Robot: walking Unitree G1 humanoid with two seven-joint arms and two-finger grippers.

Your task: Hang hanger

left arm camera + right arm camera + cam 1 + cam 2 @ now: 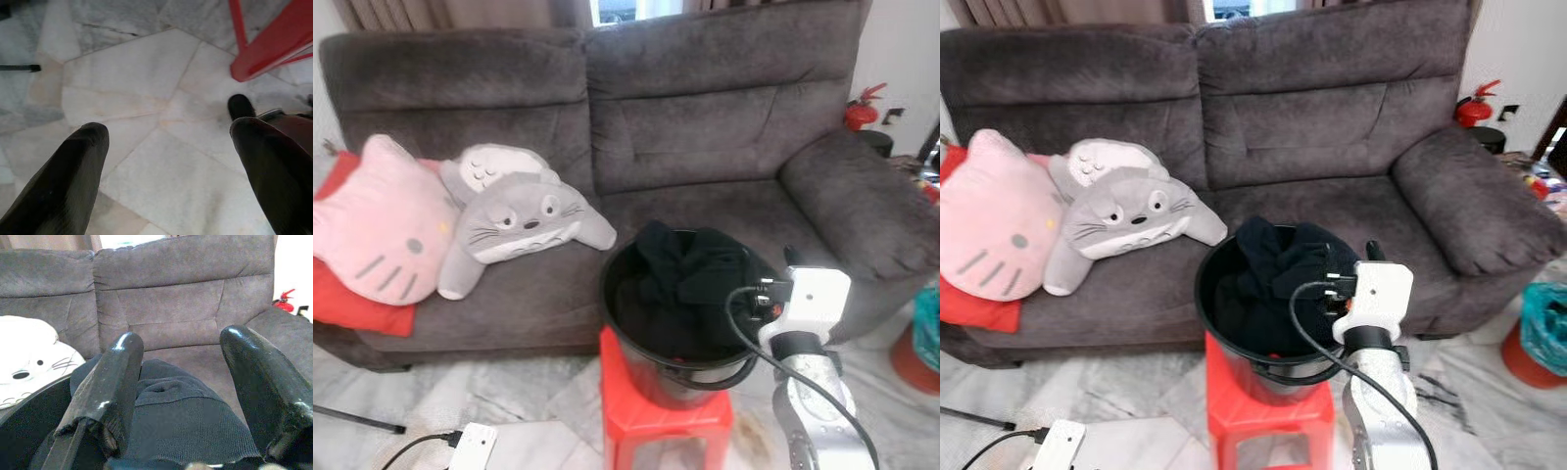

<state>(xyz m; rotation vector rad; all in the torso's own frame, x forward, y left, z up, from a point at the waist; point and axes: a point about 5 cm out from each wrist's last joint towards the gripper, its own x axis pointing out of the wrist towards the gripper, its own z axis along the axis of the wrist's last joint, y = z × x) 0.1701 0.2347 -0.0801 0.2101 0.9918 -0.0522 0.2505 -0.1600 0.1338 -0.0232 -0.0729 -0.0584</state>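
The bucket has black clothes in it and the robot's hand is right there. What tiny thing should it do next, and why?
Probably lower the right gripper a little and close on the black garment. Its fingers are open above the cloth heaped in the black bucket on the red stool, and nothing is held yet. The left gripper hangs open over the floor.
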